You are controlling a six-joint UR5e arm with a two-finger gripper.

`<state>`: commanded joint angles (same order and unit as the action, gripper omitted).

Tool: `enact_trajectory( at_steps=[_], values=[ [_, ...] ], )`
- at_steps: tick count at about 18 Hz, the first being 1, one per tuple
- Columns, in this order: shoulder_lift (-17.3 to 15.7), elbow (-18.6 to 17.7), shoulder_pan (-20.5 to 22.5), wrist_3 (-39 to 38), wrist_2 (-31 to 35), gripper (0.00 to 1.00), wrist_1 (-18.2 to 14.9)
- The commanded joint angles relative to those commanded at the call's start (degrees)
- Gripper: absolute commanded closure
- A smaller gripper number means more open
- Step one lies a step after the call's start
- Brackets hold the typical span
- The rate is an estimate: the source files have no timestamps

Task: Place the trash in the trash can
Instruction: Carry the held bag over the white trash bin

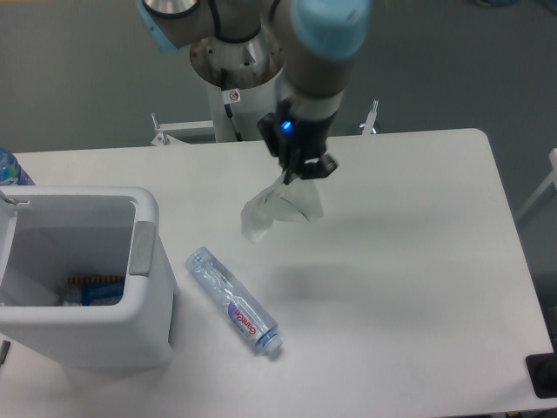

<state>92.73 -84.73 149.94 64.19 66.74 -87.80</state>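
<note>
My gripper (300,171) is shut on a crumpled whitish-translucent wrapper (277,207) with green marks, which hangs below the fingers above the table. A flattened clear plastic bottle (233,300) with a purple-and-white label lies on the table, lower left of the wrapper. The white trash can (148,270) stands at the left, its opening facing up and some items visible at its bottom. The gripper is well to the right of the can and above the table's middle.
A blue-tinted bottle (10,167) peeks in at the far left edge behind the can. The white table (418,287) ends at the right near a black object (543,374) at the bottom right corner.
</note>
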Motion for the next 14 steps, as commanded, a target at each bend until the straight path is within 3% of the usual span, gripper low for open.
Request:
enact_trajectory(
  at_steps=[3, 7, 9, 14],
  values=[
    [-0.62, 0.0, 0.53, -8.44, -7.22, 1.0, 0.52],
    [-0.88, 0.18, -0.26, -22.75, -15.04, 1.0, 6.84],
    [-1.32, 0.09, -0.87, -29.88, -16.11, 1.0, 10.79],
    [-1.23, -0.35, -5.34, -41.76, -17.08, 1.0, 16.34]
  ],
)
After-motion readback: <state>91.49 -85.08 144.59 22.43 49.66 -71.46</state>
